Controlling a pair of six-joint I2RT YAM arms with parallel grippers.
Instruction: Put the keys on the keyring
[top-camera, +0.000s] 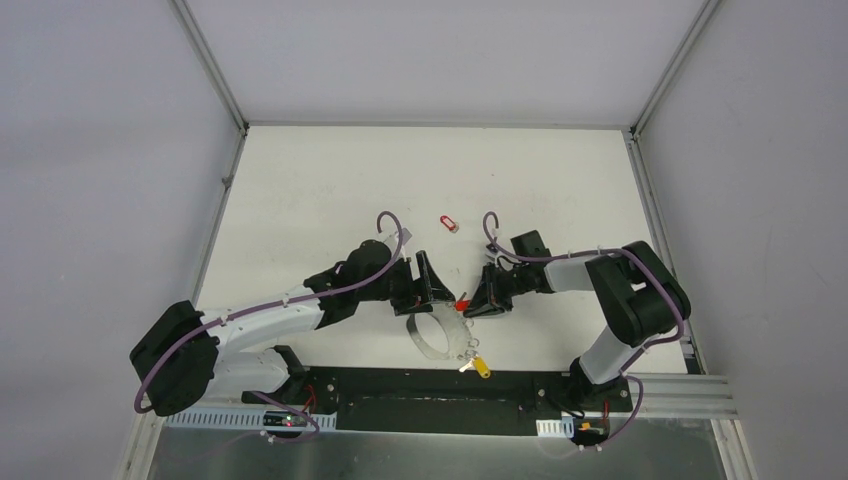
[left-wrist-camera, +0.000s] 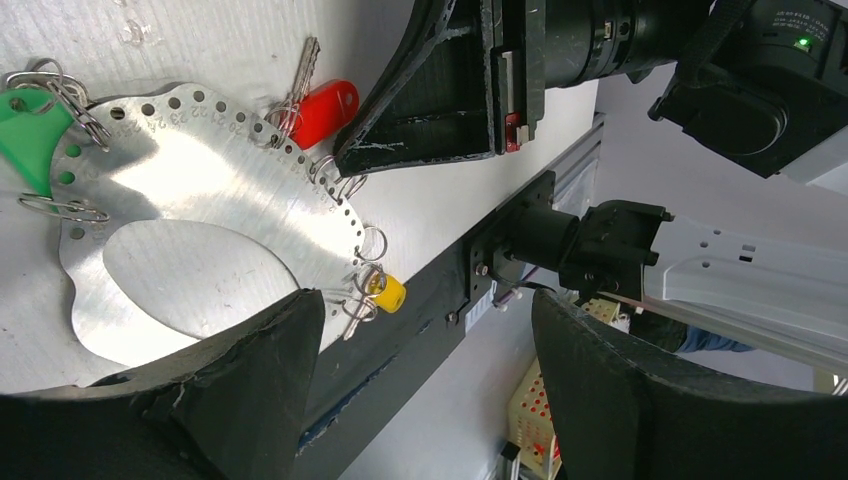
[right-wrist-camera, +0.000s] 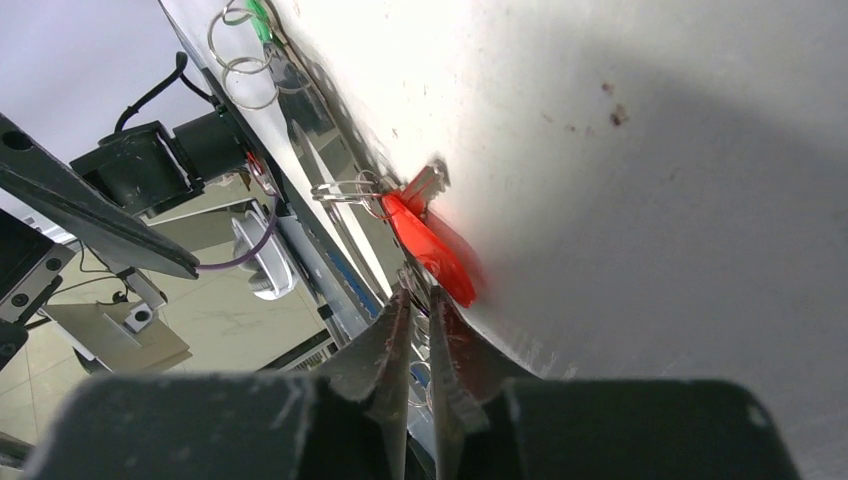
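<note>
The keyring (top-camera: 436, 340) is a flat shiny metal disc (left-wrist-camera: 190, 190) with an oval cut-out and small numbered holes round its rim. It lies near the table's front edge. Keys hang from its rim on small wire loops: a red-tagged one (left-wrist-camera: 325, 110) (right-wrist-camera: 435, 250) (top-camera: 461, 303), a yellow-tagged one (left-wrist-camera: 388, 293) (top-camera: 481, 367) and a green-tagged one (left-wrist-camera: 25, 135). My right gripper (right-wrist-camera: 418, 295) (top-camera: 473, 302) is pinched on the rim beside the red tag. My left gripper (left-wrist-camera: 425, 320) (top-camera: 428, 285) is wide open and empty, over the disc's back edge.
A loose red tag (top-camera: 449, 223) lies farther back on the white table. A black rail (top-camera: 420, 385) runs along the near edge, just in front of the yellow tag. Grey enclosure walls stand on the left, right and back.
</note>
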